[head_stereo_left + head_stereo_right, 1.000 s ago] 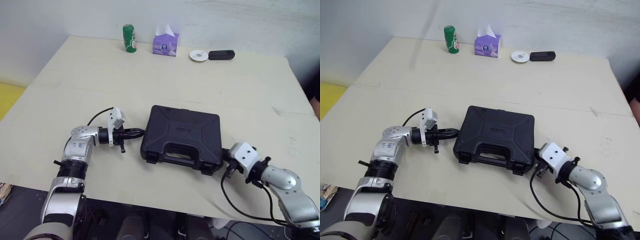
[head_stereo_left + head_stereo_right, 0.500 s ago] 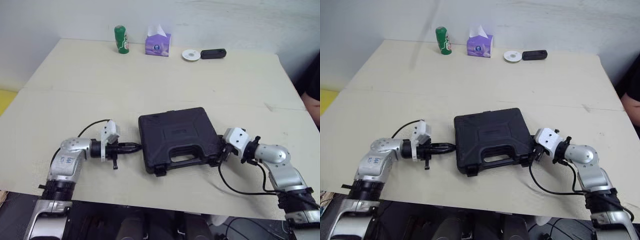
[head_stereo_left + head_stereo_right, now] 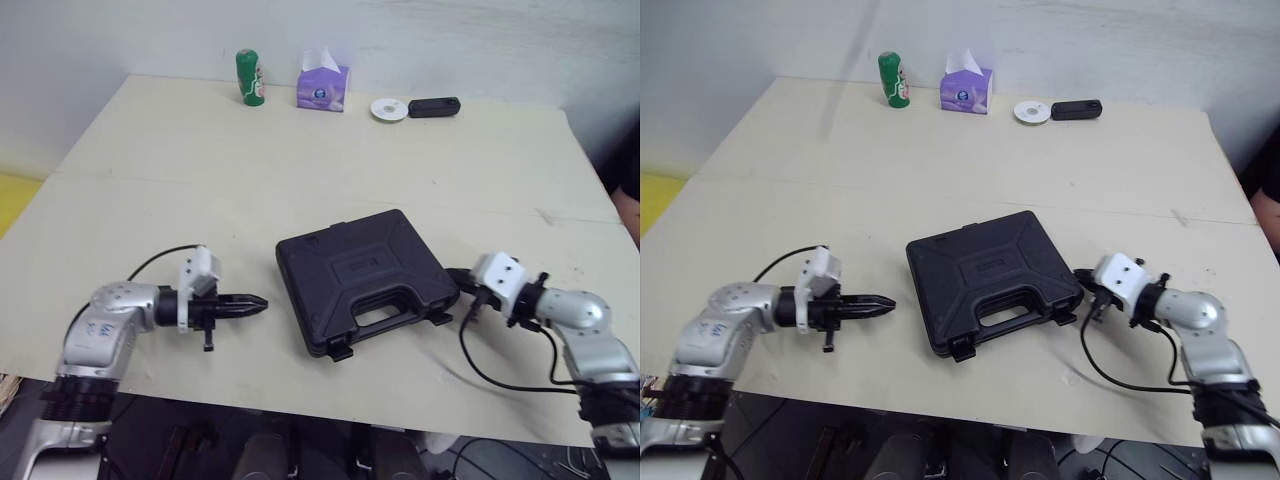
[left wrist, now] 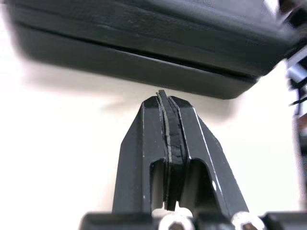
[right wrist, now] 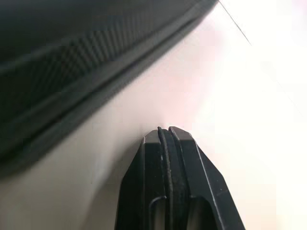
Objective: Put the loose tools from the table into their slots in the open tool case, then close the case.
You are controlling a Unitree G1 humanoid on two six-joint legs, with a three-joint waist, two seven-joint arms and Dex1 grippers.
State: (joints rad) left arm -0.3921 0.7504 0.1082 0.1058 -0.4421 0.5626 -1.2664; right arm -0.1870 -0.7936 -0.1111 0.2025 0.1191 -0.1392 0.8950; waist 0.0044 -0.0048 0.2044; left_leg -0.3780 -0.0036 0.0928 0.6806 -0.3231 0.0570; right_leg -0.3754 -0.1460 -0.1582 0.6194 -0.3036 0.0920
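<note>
The case (image 3: 365,278) lies shut near the tabletop's (image 3: 300,150) front edge, midway along. It looks rigid, slick and fairly heavy, so take it by the handle (image 3: 385,310). Your left gripper (image 3: 260,303) and right gripper (image 5: 165,130) flank it, both pinched closed and empty.

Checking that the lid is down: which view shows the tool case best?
The right eye view: the whole tool case lies shut, handle visible. The left eye view matches; the wrist views show its side edge.

A cream table (image 3: 300,160) is set against a white wall (image 3: 480,40), and a faint seam (image 3: 200,181) is seen across it. A yellow surface (image 3: 14,195) is seen beyond its left edge.
</note>
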